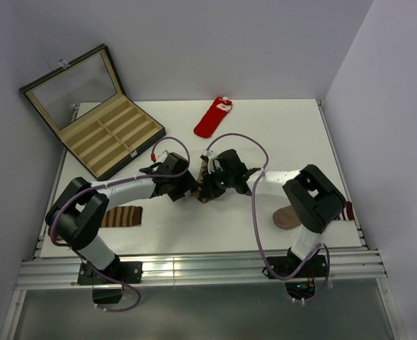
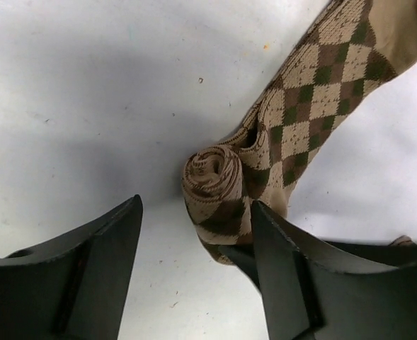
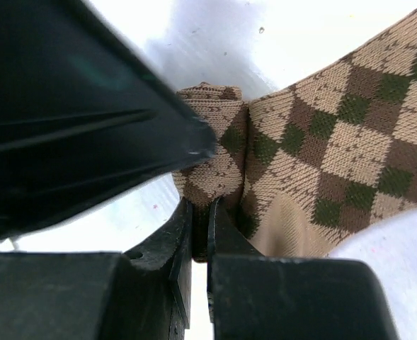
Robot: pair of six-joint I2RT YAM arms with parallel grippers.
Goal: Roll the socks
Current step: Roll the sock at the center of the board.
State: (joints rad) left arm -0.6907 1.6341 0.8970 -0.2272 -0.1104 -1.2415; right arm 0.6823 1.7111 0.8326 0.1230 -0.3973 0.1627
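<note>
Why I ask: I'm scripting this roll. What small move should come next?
Probably close the left gripper on the rolled end: its jaws stand open astride it, the right gripper pinches that end, and the rest of the argyle sock lies unrolled.

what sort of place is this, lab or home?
Likely a lab test cell: plain white walls box in a white table on an aluminium rail frame, with a red sock and argyle sock as props.
</note>
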